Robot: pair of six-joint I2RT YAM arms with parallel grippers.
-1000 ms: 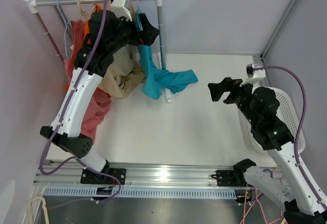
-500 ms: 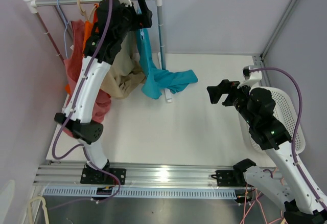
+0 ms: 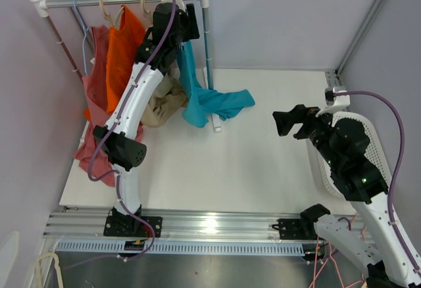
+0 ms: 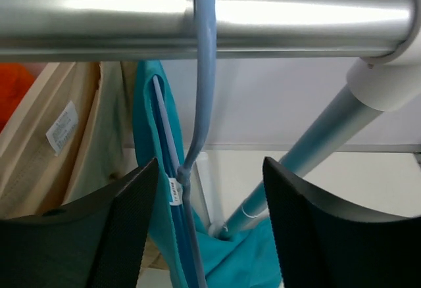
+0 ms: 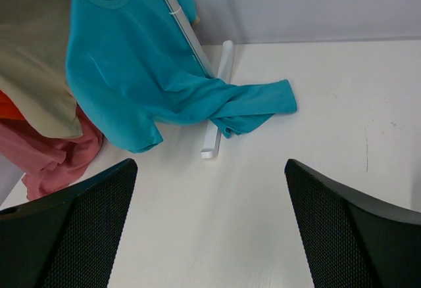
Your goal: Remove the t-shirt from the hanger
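Note:
A teal t-shirt (image 3: pixel 204 100) hangs from a light blue hanger (image 4: pixel 202 91) on the metal rail (image 3: pixel 118 0), at its right end; its lower part trails onto the table. It also shows in the right wrist view (image 5: pixel 141 77). My left gripper (image 3: pixel 183 22) is open, up at the rail, its fingers (image 4: pixel 131 229) on either side of the hanger's neck without touching it. My right gripper (image 3: pixel 289 118) is open and empty above the table, right of the shirt.
Beige (image 3: pixel 161 100), orange (image 3: pixel 122 51) and pink (image 3: pixel 99 104) garments hang left of the teal one. The rack's upright post (image 3: pixel 209 58) and foot (image 5: pixel 217 104) stand by the shirt. A white basket (image 3: pixel 371 150) sits at the right edge.
My left arm has moved and come down a little, bringing its gripper to the rail at the blue hanger. The orange shirt is now uncovered. My right gripper shifted slightly right.

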